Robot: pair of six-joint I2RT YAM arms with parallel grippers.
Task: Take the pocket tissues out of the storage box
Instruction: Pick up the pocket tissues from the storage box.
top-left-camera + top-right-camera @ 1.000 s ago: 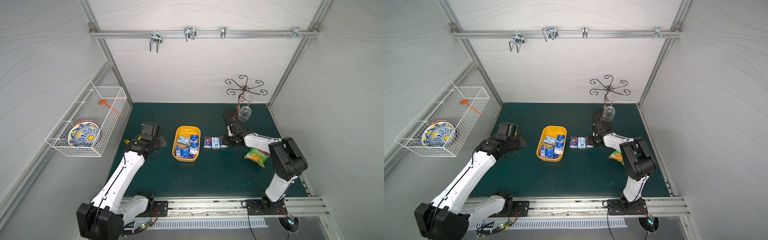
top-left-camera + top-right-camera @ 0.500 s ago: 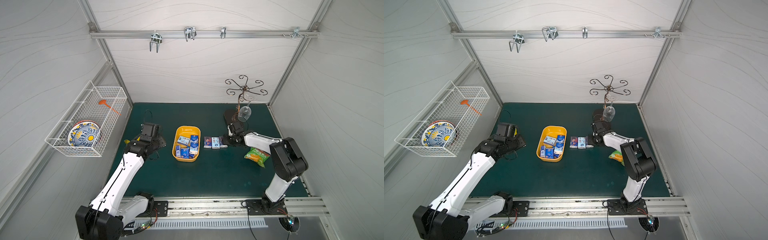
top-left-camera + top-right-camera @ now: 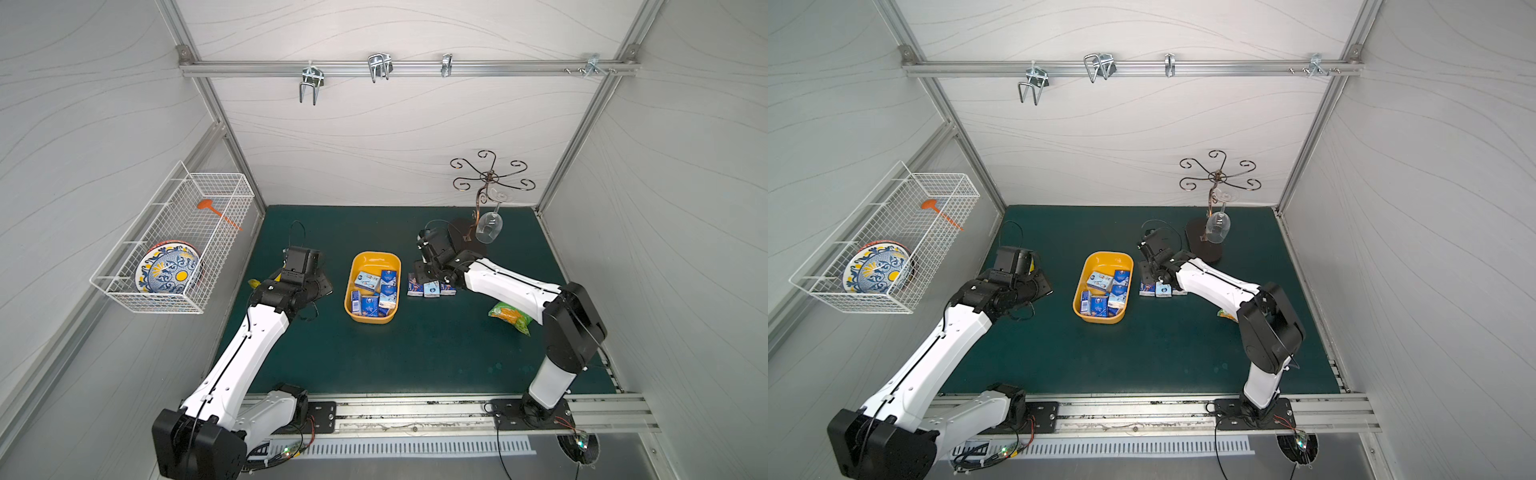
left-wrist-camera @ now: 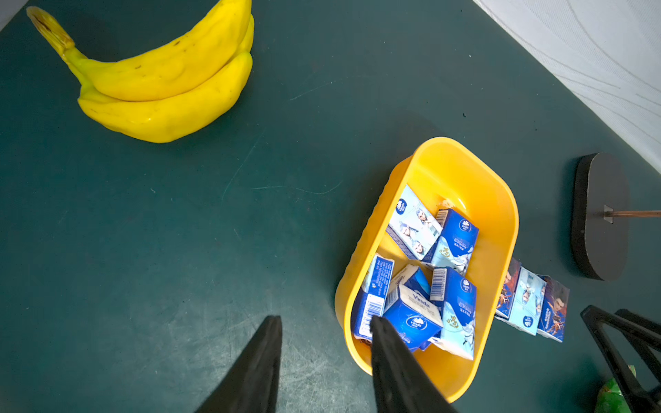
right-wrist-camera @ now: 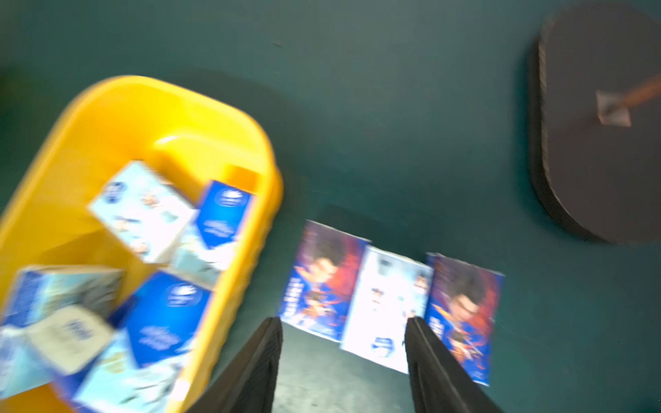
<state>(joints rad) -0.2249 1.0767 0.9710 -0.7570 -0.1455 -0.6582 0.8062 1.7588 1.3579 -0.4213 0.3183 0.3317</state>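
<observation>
A: What is in the white wire basket [image 3: 214, 183] on the left wall?

B: A round plate patterned in blue and yellow [image 3: 168, 270], lying face up, and a small orange plastic tool [image 3: 216, 210] at the far end.

A: And on the dark green mat [image 3: 415, 353]?

B: A bunch of yellow bananas [image 4: 164, 89] lies furthest left. Next to it the left gripper [image 4: 325, 320] hangs just beside the shallow yellow-orange plastic storage box [image 3: 374, 259]. Its black fingers are parted a little, with nothing between them.

A: What does the box hold?

B: I count six pocket tissues [image 3: 376, 291], small soft packets in dark blue, light blue and white. They are piled loosely, some flat and some tipped on edge.

A: Any outside it?

B: Three more packets [image 3: 431, 288] lie flat in a row on the mat just right of the box, side by side.

A: The right gripper [image 5: 343, 321]?

B: It is over that row with its jaws spread and empty. Its wrist view is blurred.

A: Further right?

B: A black oval stand base [image 5: 601, 125] with a clear wine glass [image 3: 489, 226] hanging above it, and a green-and-yellow snack bag [image 3: 509, 316] lying nearer the front.
</observation>
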